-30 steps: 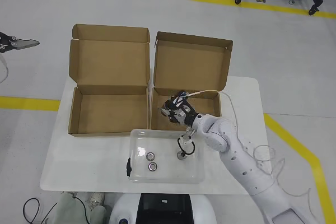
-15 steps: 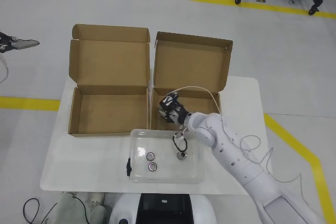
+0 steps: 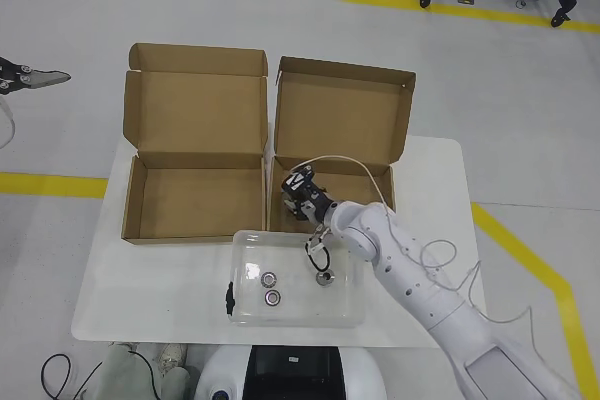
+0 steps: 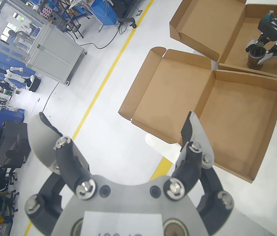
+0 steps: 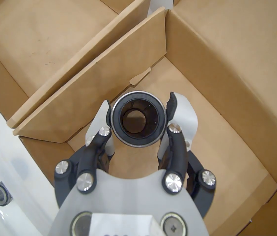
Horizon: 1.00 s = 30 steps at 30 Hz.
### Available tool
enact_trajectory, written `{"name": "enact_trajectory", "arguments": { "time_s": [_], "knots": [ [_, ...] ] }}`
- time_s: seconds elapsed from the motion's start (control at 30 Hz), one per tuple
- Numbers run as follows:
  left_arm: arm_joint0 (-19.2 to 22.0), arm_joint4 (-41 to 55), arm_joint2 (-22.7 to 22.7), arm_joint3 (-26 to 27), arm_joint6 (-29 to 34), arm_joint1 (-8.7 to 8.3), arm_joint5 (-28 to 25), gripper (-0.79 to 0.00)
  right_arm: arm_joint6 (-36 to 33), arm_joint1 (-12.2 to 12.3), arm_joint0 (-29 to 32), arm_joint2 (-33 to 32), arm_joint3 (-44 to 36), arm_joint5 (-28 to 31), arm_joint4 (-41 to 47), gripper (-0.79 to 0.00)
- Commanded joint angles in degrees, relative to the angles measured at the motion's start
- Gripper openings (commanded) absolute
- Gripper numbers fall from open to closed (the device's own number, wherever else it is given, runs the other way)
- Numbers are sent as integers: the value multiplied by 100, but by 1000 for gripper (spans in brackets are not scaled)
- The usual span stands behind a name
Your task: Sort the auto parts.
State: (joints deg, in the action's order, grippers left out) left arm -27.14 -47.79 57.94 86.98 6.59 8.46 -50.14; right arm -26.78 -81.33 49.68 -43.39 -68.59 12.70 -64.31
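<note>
The right gripper [image 5: 139, 106] has slid sideways inside the open brown cardboard box on the right [image 3: 340, 120], away from its middle and toward the wall next to the other box. It now hangs over that box's left part, about midway between front and back. Its fingers [image 5: 177, 114] are opening on both sides of a black cylindrical sleeve [image 5: 138, 137] with a metal rim, letting go of it upright. The sleeve is low in the box, by the floor.

The left gripper [image 4: 115, 119] is spread wide and holds nothing, out past the table's left edge above the floor.

The second open brown cardboard box [image 3: 195, 200] lies just beside the first on the white table [image 3: 420, 160]. In front of both sits a clear plastic tray [image 3: 352, 305] holding two round metal bearings [image 3: 270, 279], a small black piece [image 3: 229, 297] and another small metal part [image 3: 325, 279].
</note>
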Motion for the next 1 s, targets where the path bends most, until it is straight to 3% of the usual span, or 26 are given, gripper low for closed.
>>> {"name": "enact_trajectory", "arguments": {
  "time_s": [0.0, 0.23, 0.5, 0.77, 0.97],
  "knots": [
    [0, 0, 0, 0, 0, 0, 0, 0, -4, 1, 21, -27, -37, 9, 0, -394],
    [0, 0, 0, 0, 0, 0, 0, 0, -18, 64, 204, -232, -441, 42, -135, -394],
    [0, 0, 0, 0, 0, 0, 0, 0, -171, 275, 814, -645, -1735, 428, -488, -409],
    [0, 0, 0, 0, 0, 0, 0, 0, -379, 516, 1638, -1009, -2998, 1436, -620, -428],
    [0, 0, 0, 0, 0, 0, 0, 0, -696, 705, 2150, -1274, -3485, 2345, -726, -437]
  ]
}}
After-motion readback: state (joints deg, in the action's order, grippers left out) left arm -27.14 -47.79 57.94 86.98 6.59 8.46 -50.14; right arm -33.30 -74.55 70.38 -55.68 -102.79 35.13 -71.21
